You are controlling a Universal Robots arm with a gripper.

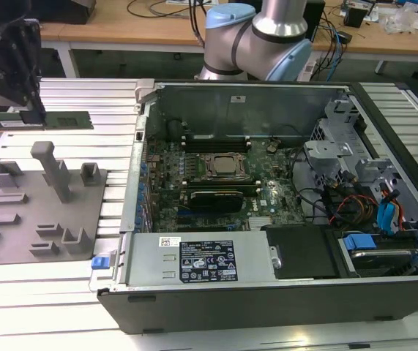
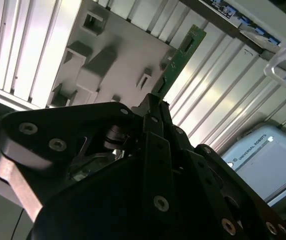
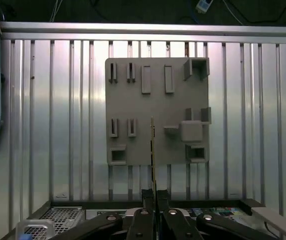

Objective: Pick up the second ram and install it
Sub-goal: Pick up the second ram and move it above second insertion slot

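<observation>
My black metal gripper (image 1: 31, 115) is clamped on the second ram (image 1: 66, 120), a thin, flat green circuit-board stick. I hold it level in the air above a grey moulded fixture plate (image 1: 18, 234), at the exterior view's left of the open computer case (image 1: 282, 300). My fingers (image 3: 145, 200) hide its middle. In the first wrist view it is edge-on.

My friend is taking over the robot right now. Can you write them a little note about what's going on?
Gripper: shut on the second ram, holding it long edge down in the air.
Where: the ram hangs above the grey holder plate, not touching it, to the exterior view's left of the open computer case.
Done: the ram is picked up, off the plate.
Left: it is not yet at the motherboard, so it is not installed.
</observation>
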